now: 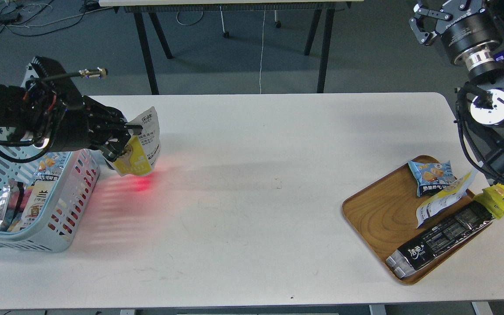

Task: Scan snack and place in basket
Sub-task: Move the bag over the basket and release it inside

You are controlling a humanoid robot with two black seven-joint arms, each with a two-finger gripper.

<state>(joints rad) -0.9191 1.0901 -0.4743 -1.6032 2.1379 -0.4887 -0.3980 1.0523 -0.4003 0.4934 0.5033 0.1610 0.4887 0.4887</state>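
Tabletop [252,227] edge at nine o'clock carries the basket [37,236]; left gripper [123,140] pinching the snack [142,146] by one edge could drop it short of the rim.

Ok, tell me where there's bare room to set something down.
Bare: the table between basket and tray, plus its front strip. Crowded: the basket, already holding packets, with the left gripper and snack beside it; the tray's right half.
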